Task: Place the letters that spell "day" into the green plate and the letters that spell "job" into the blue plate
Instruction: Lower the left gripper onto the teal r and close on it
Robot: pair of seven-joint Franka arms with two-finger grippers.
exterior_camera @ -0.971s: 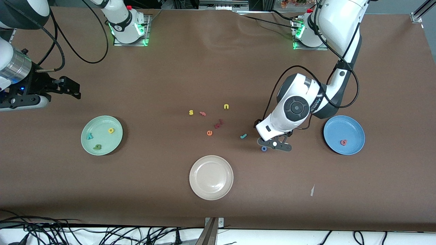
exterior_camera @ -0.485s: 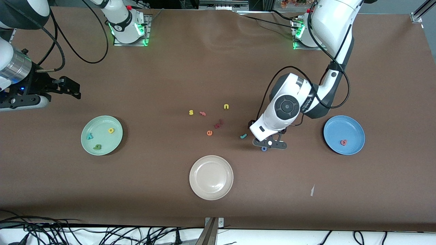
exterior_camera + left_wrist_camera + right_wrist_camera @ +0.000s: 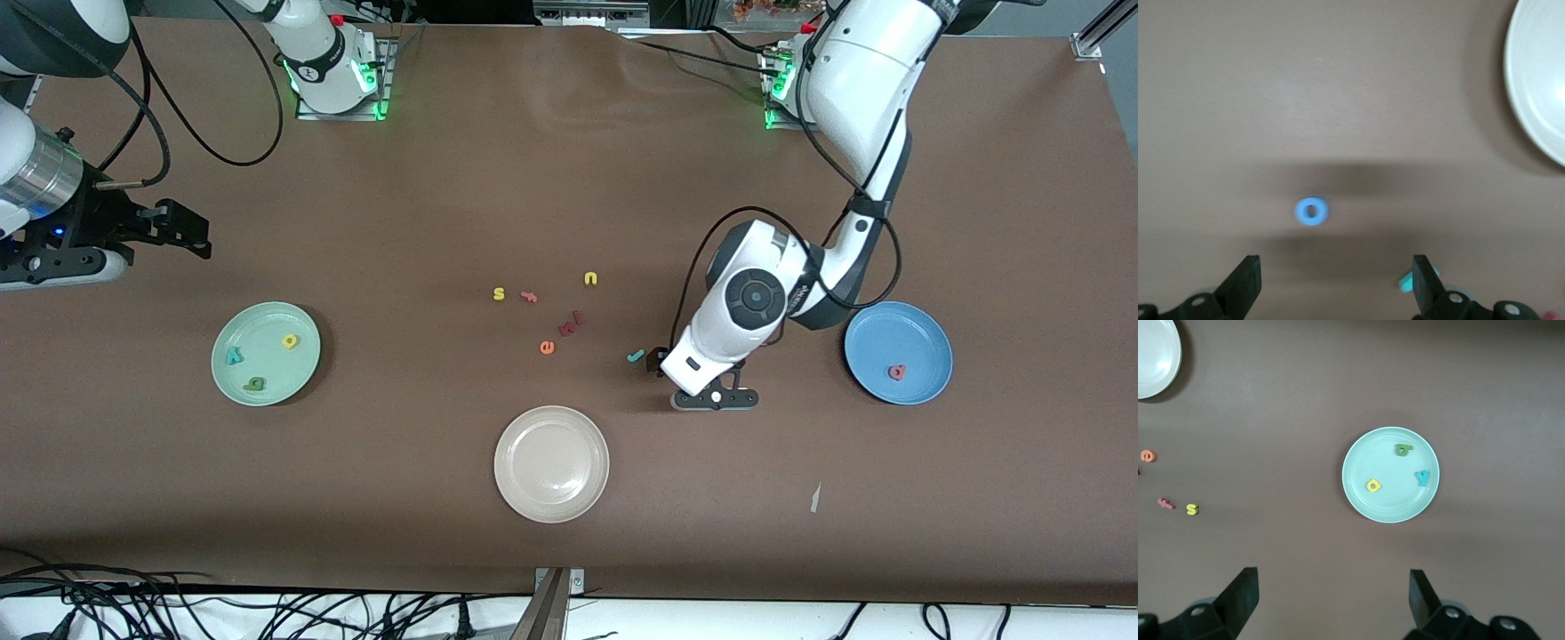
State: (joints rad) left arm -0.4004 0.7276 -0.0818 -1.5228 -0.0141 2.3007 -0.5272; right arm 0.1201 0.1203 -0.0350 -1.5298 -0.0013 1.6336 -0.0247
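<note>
Since a second ago the left arm has swung its wrist lower in the front view, so its end effector [image 3: 716, 397] now sits low over the brown surface [image 3: 569, 178], just right of centre in that frame, and hides the blue ring it was beside. The right arm waits at the frame's upper left edge, its end effector [image 3: 182, 236] spread wide over bare surface.

The green plate [image 3: 222, 356], at mid-height toward the right arm's end, already carries the yellow letter [image 3: 290, 340], the teal y [image 3: 234, 356] and the dark green letter [image 3: 256, 383], so "day" looks finished. The blue plate [image 3: 925, 324], at mid-height toward the left arm's end, holds only the salmon letter [image 3: 897, 372]. A beige plate [image 3: 511, 444] lies lower centre.

The step in hand seems to be picking up the blue ring [image 3: 1311, 211]. In the left wrist view it lies flat on the surface, ahead of the wide-spread fingers and not yet between them. The next move likely calls for a short advance and descent to straddle it before closing. The teal j [image 3: 635, 356] waits just beside, toward mid-frame.
</note>
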